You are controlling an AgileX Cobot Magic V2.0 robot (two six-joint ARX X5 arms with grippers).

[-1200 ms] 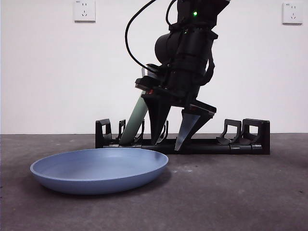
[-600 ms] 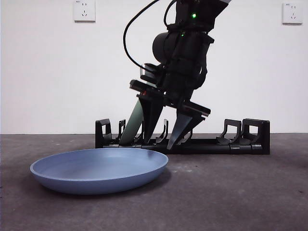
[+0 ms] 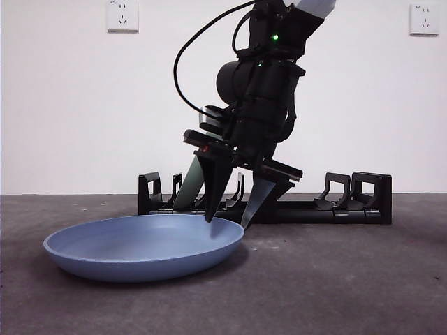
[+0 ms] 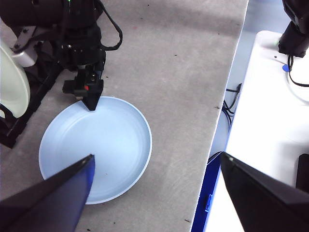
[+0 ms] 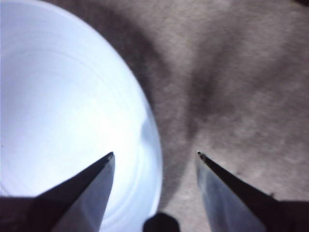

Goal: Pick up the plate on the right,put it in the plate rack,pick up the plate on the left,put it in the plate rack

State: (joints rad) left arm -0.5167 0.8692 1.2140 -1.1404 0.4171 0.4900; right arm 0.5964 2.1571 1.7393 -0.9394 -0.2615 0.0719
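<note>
A blue plate (image 3: pixel 140 244) lies flat on the grey table in front of the plate rack (image 3: pixel 349 209). A pale green plate (image 3: pixel 192 178) stands tilted in the rack's left part. My right gripper (image 3: pixel 226 223) hangs open over the blue plate's right rim, one jaw inside the rim and one outside. The right wrist view shows the same: the plate (image 5: pixel 63 121) with its rim running between the open right gripper (image 5: pixel 155 153). My left gripper (image 4: pixel 157 155) is open and high above, looking down on the blue plate (image 4: pixel 96 145) and the right gripper (image 4: pixel 91 104).
The table's edge (image 4: pixel 227 96) runs close beside the blue plate, with a white surface (image 4: pixel 270 121) and cables beyond it. The rack (image 4: pixel 19 121) and the green plate (image 4: pixel 9 87) sit just behind the right arm. The rack's right end has free slots.
The right gripper has moved left and down until its open jaws straddle the blue plate's right rim.
</note>
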